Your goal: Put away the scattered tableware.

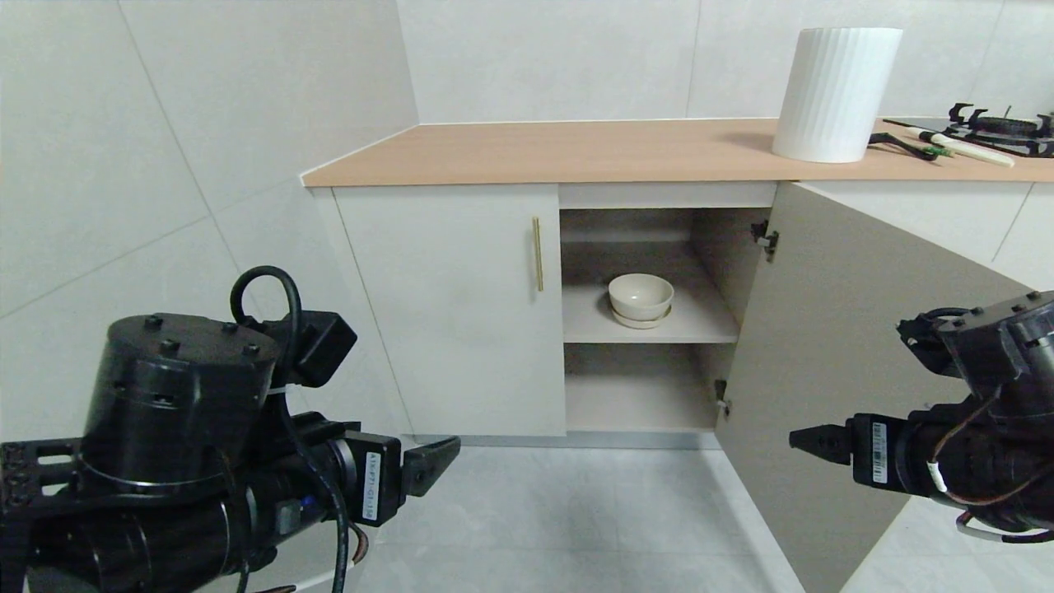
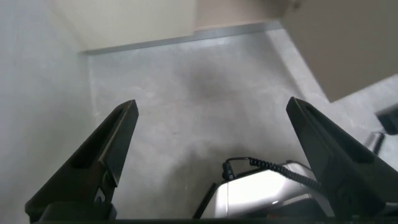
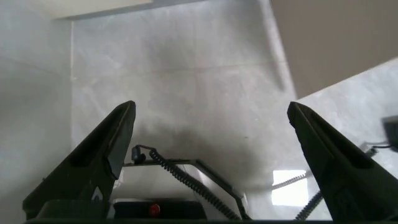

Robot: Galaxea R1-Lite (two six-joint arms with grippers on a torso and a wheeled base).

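Tiled kitchen corner, grey floor (image 1: 576, 511), long wooden counter (image 1: 576, 152) with a cabinet (image 1: 449, 313) under it. Its right door (image 1: 832, 346) is swung wide, so the shelves are easy to get at. A tall white ribbed canister (image 1: 836, 91) stands on the counter, with some long-handled utensils (image 1: 947, 147) lying beside it near the stove; I can't tell exactly what they are.

On the middle shelf a cream bowl (image 1: 641, 294) sits in a small plate (image 1: 641, 321), touching it. Looks like glazed ceramic to me, so I'd guess stiff, a bit heavy for its size, slick, and it'll chip if knocked. I'd grab the bowl by the rim, one finger inside and one outside. The utensils look light and thin, so I'd pinch them mid-handle.

Both my arms are low over the floor, well away from the cabinet. My left gripper (image 2: 212, 106) is spread wide with nothing in it, touching nothing. Same for the right gripper (image 3: 211, 109): wide apart, empty.
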